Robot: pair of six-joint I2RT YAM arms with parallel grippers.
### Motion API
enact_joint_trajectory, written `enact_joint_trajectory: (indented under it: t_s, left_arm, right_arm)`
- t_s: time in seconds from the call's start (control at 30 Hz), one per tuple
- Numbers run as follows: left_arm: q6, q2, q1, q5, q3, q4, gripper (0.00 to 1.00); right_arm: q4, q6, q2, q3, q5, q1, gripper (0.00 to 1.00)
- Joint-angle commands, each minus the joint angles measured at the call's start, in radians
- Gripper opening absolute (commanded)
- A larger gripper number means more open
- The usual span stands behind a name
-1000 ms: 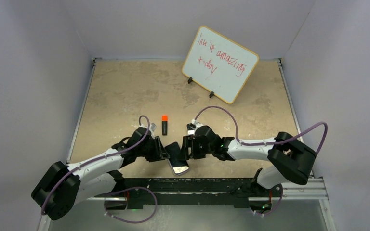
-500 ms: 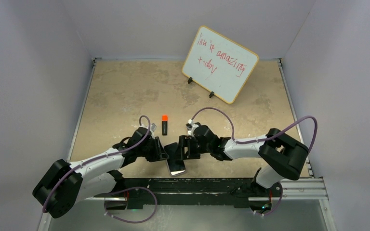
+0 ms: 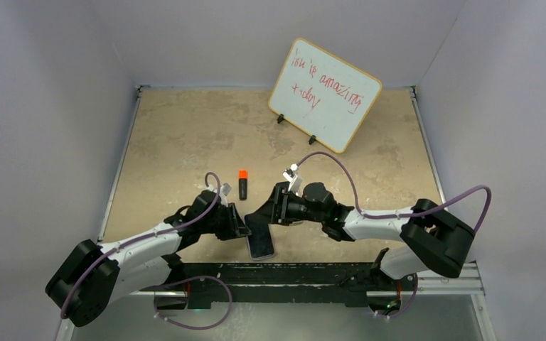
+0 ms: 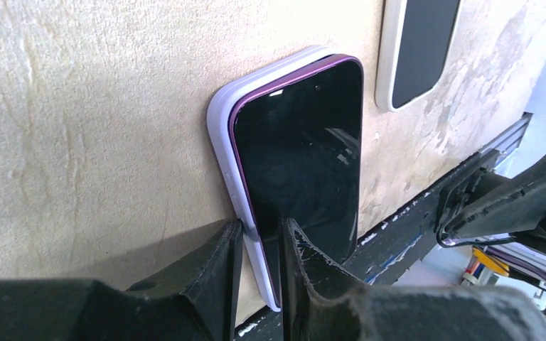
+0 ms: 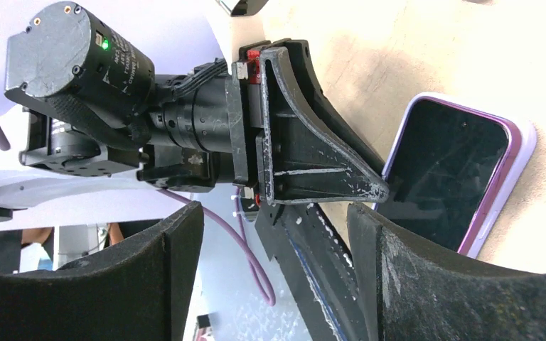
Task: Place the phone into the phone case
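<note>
Beige, mottled stone makes up the table [image 3: 185, 135], with a whiteboard [image 3: 325, 92] bearing red writing propped at the back right. The left arm [image 3: 142, 245] and right arm [image 3: 384, 220] both reach in toward the middle of the front edge, and their tips nearly meet there as seen from above.

Between them lies the phone case [image 4: 218, 135], pale lavender and flat on the table. The phone [image 4: 298, 156] sits in it, glossy black screen up and purple edge showing. The case's rim shows along one long side and the far end. I cannot tell whether the phone is pressed fully home.

The left gripper [image 4: 261, 226] is narrow, pinched on the near end of the case's long edge, one finger outside the rim and the other over the screen. The right gripper [image 5: 277, 220] stands wide with nothing between its fingers, hovering well above the phone's far end.

A flat white-rimmed slab [image 4: 416, 50] with a dark face lies close beyond the case, apart from it. Behind the left gripper, well clear, rests a black marker [image 3: 242, 186] with an orange cap.
</note>
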Motion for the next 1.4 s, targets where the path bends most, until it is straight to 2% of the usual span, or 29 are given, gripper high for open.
enact_joint_trajectory:
  t_s: [0.0,0.07,0.13,0.23,0.33,0.57,0.8,0.93,1.03,1.2,1.37]
  left_arm:
    - [-0.031,-0.027,-0.003,0.046,-0.021,0.099,0.27]
    - [-0.028,-0.026,-0.004,0.039,-0.017,0.078,0.27]
    - [-0.02,-0.023,-0.003,0.023,-0.003,0.041,0.27]
    - [-0.02,-0.006,-0.004,0.021,0.002,0.041,0.27]
    - [-0.03,0.025,-0.004,0.043,-0.004,0.073,0.27]
    - [-0.047,0.046,-0.003,0.059,-0.016,0.096,0.25]
    - [-0.056,0.055,-0.003,0.069,-0.023,0.115,0.23]
    - [-0.049,0.068,-0.003,0.072,-0.014,0.11,0.23]
    - [-0.049,0.071,-0.003,0.074,-0.015,0.113,0.23]
    - [-0.058,0.064,-0.003,0.083,-0.031,0.135,0.2]
    - [-0.054,0.025,-0.003,0.065,-0.027,0.105,0.19]
  right_arm:
    - [0.076,0.029,0.004,-0.006,-0.01,-0.002,0.74]
    - [-0.049,-0.024,-0.027,0.02,0.053,-0.001,0.74]
    - [-0.247,-0.088,-0.058,0.068,0.134,-0.001,0.74]
    - [-0.359,-0.11,-0.083,0.083,0.17,-0.001,0.74]
    - [-0.382,-0.102,-0.076,0.071,0.188,0.001,0.74]
    - [-0.315,-0.068,0.019,0.039,0.134,0.009,0.75]
    - [-0.37,-0.072,0.096,0.078,0.167,0.055,0.77]
    - [-0.339,-0.073,0.128,0.097,0.13,0.056,0.77]
    - [-0.256,-0.069,0.127,0.09,0.082,0.057,0.78]
    - [0.013,-0.012,0.082,0.027,0.009,0.056,0.76]
    - [0.16,0.039,0.043,-0.034,-0.004,0.056,0.75]
